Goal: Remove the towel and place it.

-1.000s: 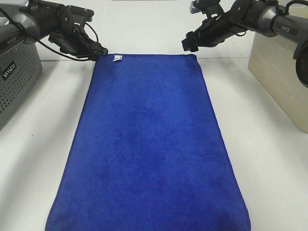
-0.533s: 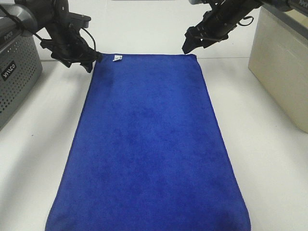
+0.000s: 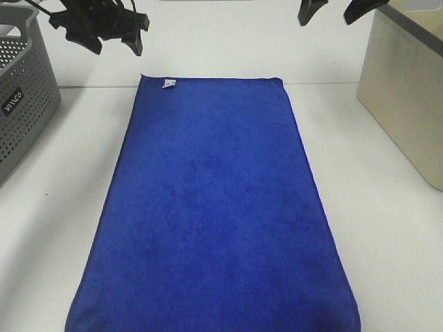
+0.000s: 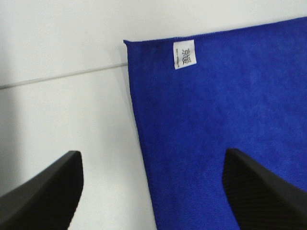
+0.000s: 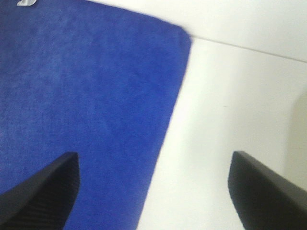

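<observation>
We see the towel (image 3: 214, 207) spread flat on the white table (image 3: 387, 228), its long axis running away from the high camera, between a grey basket (image 3: 21, 104) on the left and a beige bin (image 3: 408, 90) on the right; both stand apart from it. Above the far corners hang the left gripper (image 3: 111, 38) and right gripper (image 3: 332, 10), both with jaws wide and holding nothing. Only the left wrist view lets us see printed marks on the white tag (image 4: 184, 54); we cannot read them.
</observation>
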`<move>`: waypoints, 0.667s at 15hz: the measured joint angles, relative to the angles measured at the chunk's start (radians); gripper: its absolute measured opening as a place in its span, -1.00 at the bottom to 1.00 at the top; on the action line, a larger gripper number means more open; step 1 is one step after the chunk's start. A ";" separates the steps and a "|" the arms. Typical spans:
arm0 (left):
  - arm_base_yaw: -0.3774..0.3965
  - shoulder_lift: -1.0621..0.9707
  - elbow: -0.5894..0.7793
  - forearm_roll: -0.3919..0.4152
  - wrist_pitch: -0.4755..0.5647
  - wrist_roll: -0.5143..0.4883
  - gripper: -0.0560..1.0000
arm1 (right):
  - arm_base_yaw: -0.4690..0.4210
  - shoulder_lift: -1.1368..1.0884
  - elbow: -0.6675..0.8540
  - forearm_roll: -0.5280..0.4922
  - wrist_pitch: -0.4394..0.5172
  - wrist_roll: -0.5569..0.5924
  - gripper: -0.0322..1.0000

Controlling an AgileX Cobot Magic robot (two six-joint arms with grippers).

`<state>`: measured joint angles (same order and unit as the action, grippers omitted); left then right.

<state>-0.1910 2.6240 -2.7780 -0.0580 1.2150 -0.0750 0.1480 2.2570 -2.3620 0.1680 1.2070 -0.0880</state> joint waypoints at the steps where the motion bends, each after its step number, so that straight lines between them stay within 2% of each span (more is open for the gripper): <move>1: 0.000 -0.029 0.000 0.002 0.000 0.000 0.53 | -0.001 -0.038 -0.001 -0.030 0.005 0.014 0.65; 5: 0.005 -0.171 0.015 0.008 0.001 0.030 0.53 | -0.001 -0.129 -0.001 -0.033 0.010 0.039 0.65; 7: 0.039 -0.270 0.098 0.008 0.000 0.051 0.53 | -0.016 -0.173 -0.001 -0.036 0.010 0.041 0.65; 10: 0.146 -0.442 0.298 0.013 0.000 0.086 0.53 | -0.098 -0.277 0.054 -0.027 0.010 0.055 0.65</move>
<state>-0.0450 2.1820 -2.4800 -0.0450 1.2150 0.0110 0.0500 1.9800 -2.3080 0.1410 1.2170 -0.0330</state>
